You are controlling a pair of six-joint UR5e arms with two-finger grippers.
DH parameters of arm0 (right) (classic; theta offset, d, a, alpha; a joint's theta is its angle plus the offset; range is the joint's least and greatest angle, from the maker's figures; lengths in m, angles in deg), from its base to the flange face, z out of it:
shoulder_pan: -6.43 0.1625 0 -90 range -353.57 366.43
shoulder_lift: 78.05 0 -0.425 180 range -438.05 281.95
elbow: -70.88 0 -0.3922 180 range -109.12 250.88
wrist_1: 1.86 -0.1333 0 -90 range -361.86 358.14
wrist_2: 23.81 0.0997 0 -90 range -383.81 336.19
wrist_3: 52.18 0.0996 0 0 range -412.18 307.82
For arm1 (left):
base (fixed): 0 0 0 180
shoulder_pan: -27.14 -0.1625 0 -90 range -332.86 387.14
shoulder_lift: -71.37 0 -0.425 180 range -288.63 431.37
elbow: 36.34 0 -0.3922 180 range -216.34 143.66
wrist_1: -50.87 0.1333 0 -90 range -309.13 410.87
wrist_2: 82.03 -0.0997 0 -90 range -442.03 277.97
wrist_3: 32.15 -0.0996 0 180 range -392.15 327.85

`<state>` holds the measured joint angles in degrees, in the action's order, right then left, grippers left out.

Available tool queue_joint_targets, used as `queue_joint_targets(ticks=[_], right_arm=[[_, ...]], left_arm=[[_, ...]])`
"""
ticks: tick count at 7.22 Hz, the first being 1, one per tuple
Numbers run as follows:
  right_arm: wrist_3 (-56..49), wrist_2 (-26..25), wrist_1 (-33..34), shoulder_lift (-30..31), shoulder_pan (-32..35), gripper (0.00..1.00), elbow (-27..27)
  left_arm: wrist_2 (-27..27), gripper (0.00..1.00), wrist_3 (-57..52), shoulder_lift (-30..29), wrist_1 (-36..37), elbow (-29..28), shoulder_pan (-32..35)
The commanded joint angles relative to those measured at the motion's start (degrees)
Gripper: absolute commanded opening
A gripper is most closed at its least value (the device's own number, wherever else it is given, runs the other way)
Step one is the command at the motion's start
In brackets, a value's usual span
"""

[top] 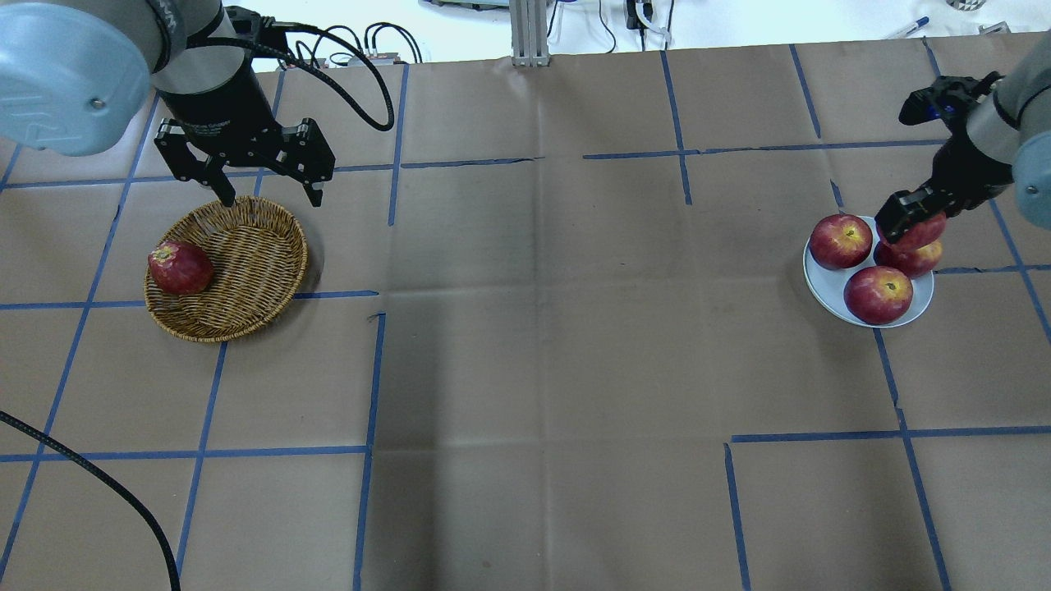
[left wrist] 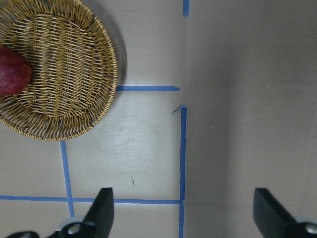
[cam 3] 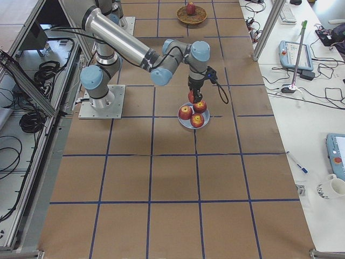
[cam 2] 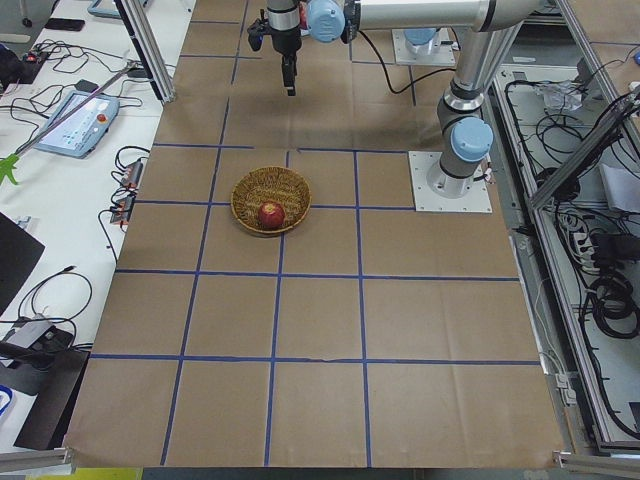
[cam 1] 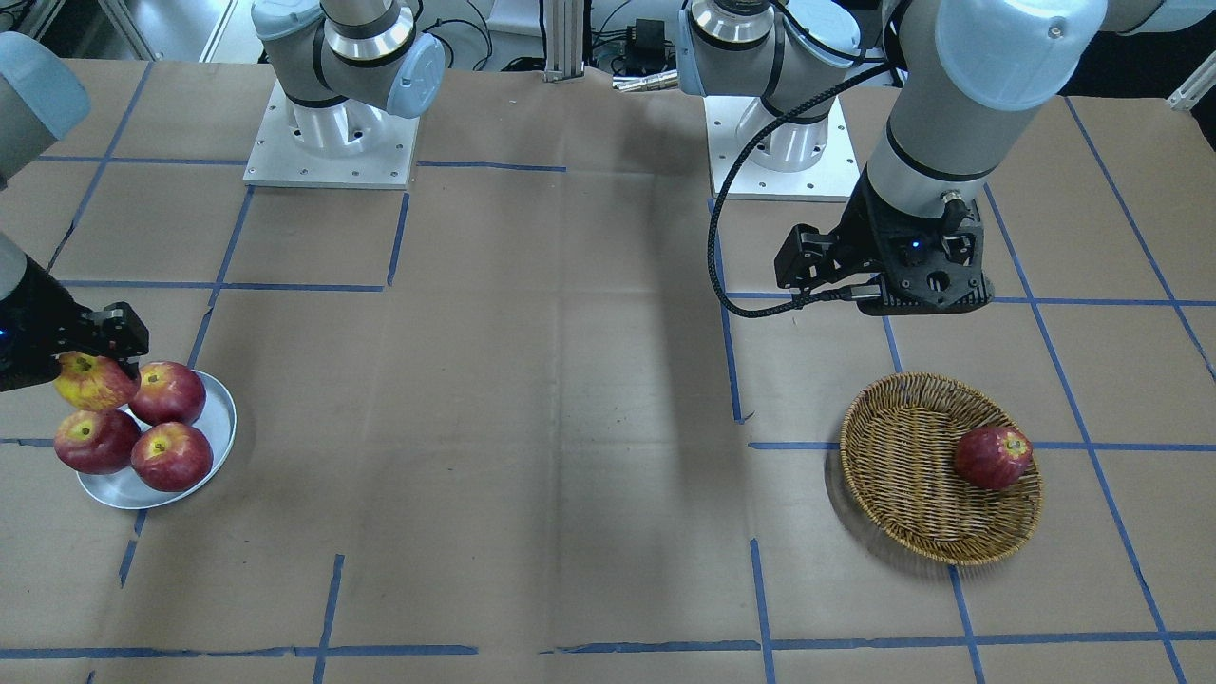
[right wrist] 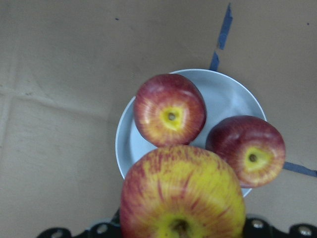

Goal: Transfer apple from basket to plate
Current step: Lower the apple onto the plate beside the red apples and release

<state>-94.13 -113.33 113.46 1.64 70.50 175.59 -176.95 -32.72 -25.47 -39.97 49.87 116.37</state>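
Note:
My right gripper is shut on the paler apple, yellow with red streaks. It holds the apple over the edge of the silvery plate, close above the fruit there. In the right wrist view the apple fills the foreground over the plate. Three dark red apples lie on the plate. The wicker basket holds one dark red apple. My left gripper is open and empty, above the table beside the basket.
Brown paper with blue tape lines covers the table. The two arm bases stand at the robot's edge. A black cable crosses the near left corner in the overhead view.

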Motion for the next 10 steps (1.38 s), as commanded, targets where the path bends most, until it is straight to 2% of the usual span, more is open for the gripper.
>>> queue_joint_targets(ticks=[1,3,4,6,9,10], right_arm=[[-1.8,0.1,1.9,-2.8,-1.8,0.44,0.1],[1.1,2.5,2.2,-4.0,-1.2,0.44,0.1],[2.6,3.0,2.3,-4.0,-0.1,0.44,0.0],[2.1,2.7,7.6,-7.2,0.2,0.45,-0.1],[1.9,2.3,7.2,-7.1,0.2,0.47,-0.1],[1.9,2.3,7.2,-7.0,0.2,0.68,0.0]], left_arm=[[-0.3,0.99,0.1,0.6,-0.1,0.6,0.1],[1.1,0.99,0.4,0.7,0.0,1.1,0.3],[5.1,0.99,0.9,0.5,0.0,1.4,0.3],[4.4,0.99,2.6,0.7,-0.1,1.3,0.8],[4.1,0.99,3.1,0.2,-0.1,1.2,0.8],[4.3,0.99,3.2,0.1,-0.1,0.7,0.9]])
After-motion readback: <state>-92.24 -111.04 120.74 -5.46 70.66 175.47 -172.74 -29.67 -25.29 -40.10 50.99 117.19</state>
